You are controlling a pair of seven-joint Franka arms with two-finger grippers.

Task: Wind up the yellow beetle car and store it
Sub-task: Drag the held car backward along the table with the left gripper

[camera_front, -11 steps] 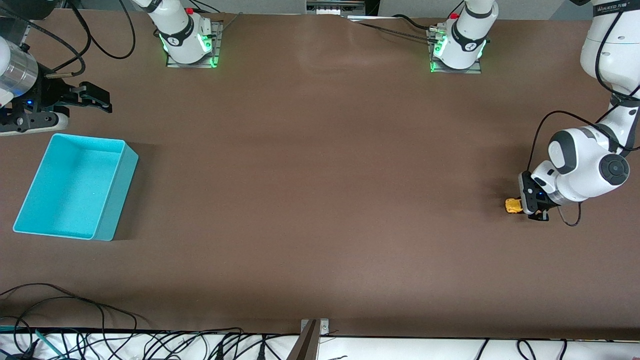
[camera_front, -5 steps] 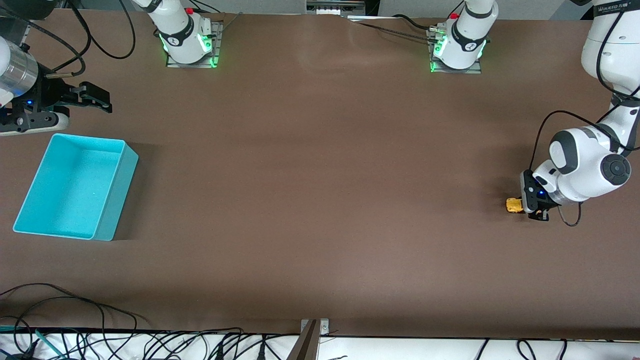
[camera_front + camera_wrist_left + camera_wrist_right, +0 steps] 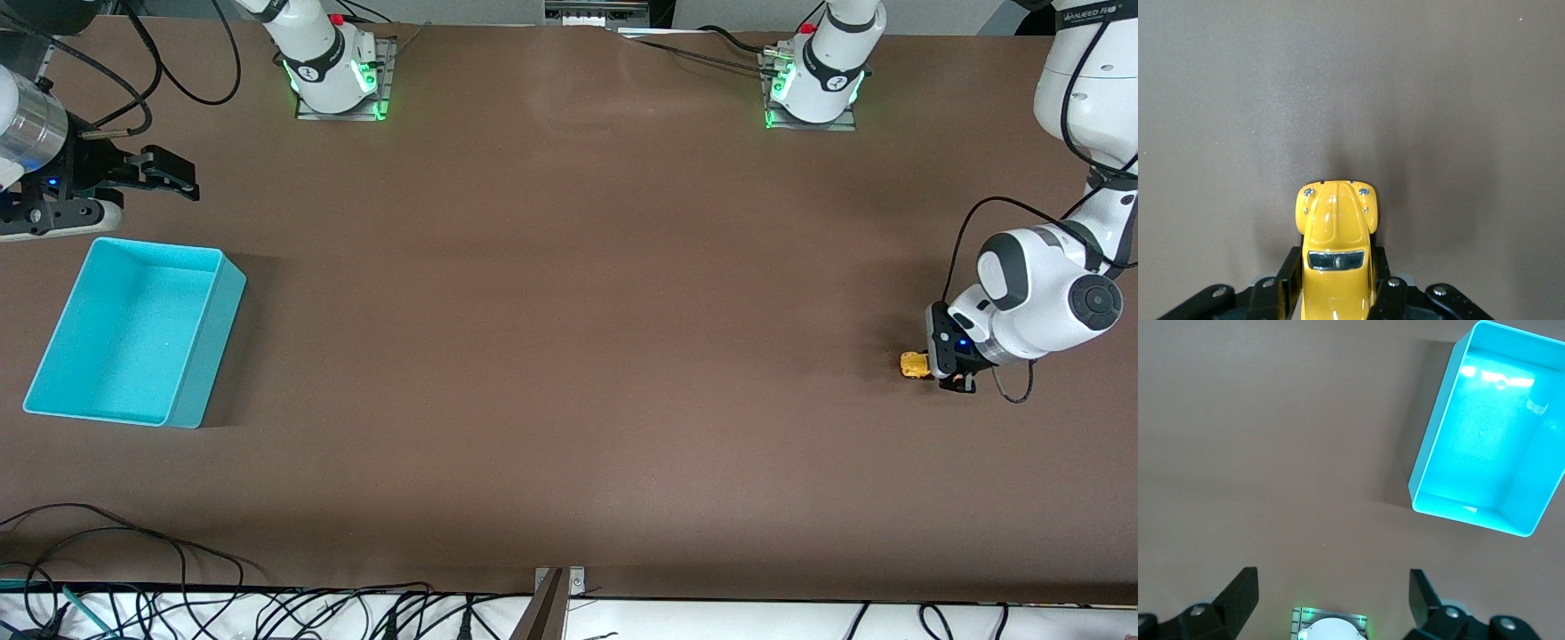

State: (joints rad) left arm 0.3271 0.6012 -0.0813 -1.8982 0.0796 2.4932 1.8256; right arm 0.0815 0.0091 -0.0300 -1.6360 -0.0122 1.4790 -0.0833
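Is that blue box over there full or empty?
Empty: the turquoise bin shows only its bare floor in the front and right wrist views.

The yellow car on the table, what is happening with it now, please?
The left gripper has its fingers shut on the yellow beetle car, low at the left arm's end of the table. The turquoise bin stands empty at the right arm's end. The right gripper waits open, up in the air by the bin. The car is not yet stored.
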